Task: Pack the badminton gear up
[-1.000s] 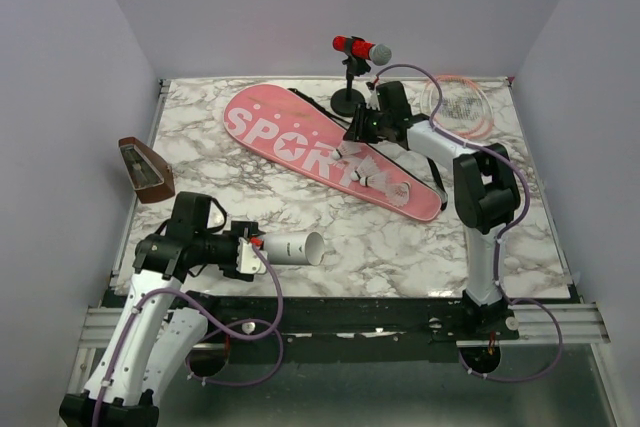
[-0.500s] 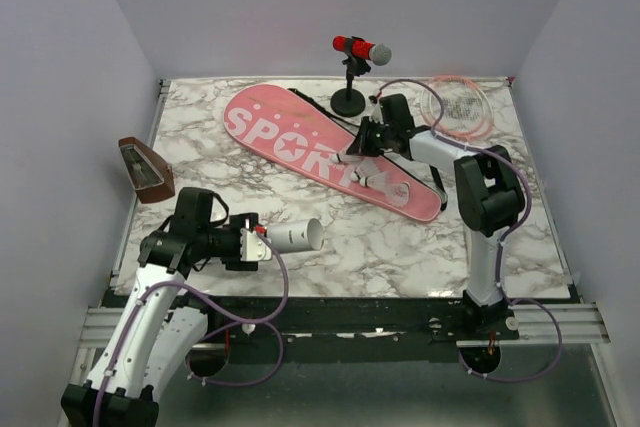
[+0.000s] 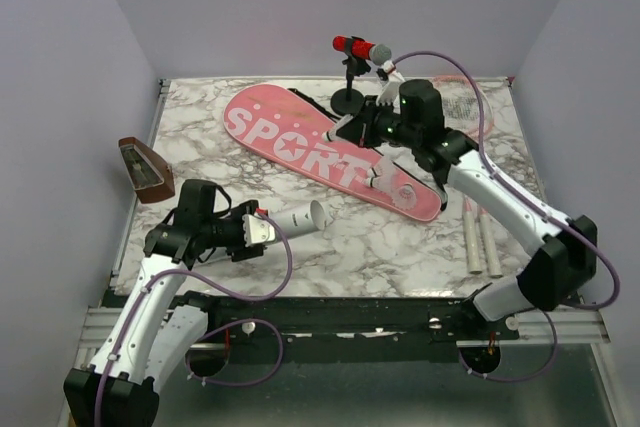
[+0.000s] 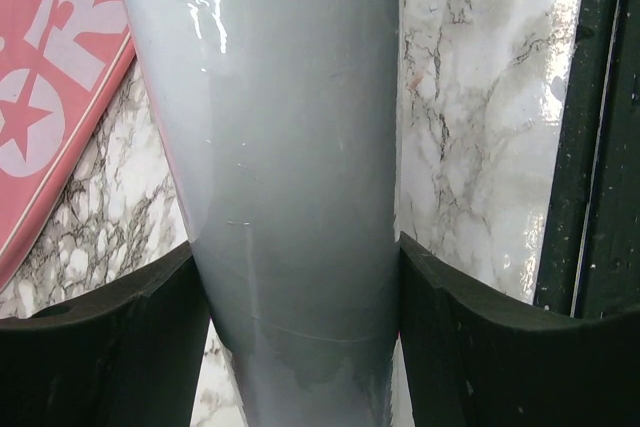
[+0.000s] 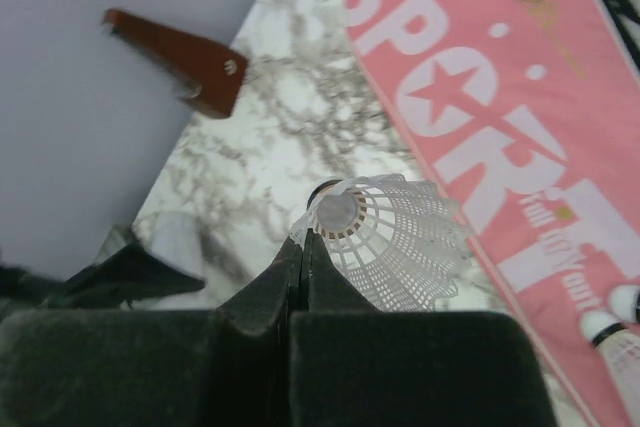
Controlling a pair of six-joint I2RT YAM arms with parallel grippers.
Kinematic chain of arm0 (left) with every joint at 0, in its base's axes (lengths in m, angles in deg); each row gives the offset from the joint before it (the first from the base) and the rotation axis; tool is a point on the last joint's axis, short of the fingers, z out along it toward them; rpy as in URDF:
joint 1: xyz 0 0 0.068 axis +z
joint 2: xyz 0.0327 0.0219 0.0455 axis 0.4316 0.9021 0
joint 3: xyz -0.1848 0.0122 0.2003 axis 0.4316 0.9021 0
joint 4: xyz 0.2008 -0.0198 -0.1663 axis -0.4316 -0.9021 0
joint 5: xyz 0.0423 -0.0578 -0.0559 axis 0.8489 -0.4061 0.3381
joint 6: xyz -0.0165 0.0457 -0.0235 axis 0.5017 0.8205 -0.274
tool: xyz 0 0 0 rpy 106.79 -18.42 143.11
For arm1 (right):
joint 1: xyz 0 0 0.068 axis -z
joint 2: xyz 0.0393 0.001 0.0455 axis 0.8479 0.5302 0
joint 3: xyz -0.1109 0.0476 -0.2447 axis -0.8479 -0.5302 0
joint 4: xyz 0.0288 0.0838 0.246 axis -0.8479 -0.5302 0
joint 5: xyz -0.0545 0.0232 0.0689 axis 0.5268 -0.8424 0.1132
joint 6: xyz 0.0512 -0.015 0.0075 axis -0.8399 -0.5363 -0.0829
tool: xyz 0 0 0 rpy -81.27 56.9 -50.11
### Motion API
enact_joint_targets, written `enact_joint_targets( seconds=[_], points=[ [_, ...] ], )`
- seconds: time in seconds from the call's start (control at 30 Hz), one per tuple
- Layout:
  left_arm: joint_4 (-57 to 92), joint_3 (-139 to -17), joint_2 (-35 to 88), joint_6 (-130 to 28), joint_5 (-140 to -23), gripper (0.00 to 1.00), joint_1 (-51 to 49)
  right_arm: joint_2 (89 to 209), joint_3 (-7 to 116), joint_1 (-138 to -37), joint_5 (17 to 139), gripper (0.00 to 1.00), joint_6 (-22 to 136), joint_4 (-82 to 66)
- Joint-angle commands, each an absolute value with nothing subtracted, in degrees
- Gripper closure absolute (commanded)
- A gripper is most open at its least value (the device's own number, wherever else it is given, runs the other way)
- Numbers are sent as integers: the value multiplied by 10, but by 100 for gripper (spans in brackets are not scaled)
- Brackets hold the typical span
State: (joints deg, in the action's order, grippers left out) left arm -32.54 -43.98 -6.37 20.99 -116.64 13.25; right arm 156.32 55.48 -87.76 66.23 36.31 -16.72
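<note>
Your right pincer [image 5: 305, 247] shut tight on shuttlecock [image 5: 385, 242]. Your left pincer [image 3: 255, 230] clamped round white tube [image 3: 295, 218], well off to right pincer's left. Tube lies sideways, open mouth facing right pincer.

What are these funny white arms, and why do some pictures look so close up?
They are two robot arms bolted to a marble table. One picture looks down from above; the other two come from cameras on each wrist, so they look close. The left gripper pinches a white tube. The right gripper pinches a shuttlecock. On the table are a pink bag with two more shuttlecocks on it, two rackets, a red microphone and a brown box.
</note>
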Motion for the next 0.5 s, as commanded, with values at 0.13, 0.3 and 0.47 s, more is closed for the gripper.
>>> enact_joint_targets(
  seconds=[0.13, 0.3, 0.47],
  points=[
    [-283, -430, -55, 153, -1204, 48, 136, 1387, 485, -1005, 742, 100, 334, -269],
    [-290, -449, -41, 146, -1221, 48, 138, 1337, 486, -1039, 766, 100, 322, -314],
    [-289, -467, -36, 135, -1238, 48, 138, 1322, 486, -1045, 768, 100, 328, -349]
  ],
)
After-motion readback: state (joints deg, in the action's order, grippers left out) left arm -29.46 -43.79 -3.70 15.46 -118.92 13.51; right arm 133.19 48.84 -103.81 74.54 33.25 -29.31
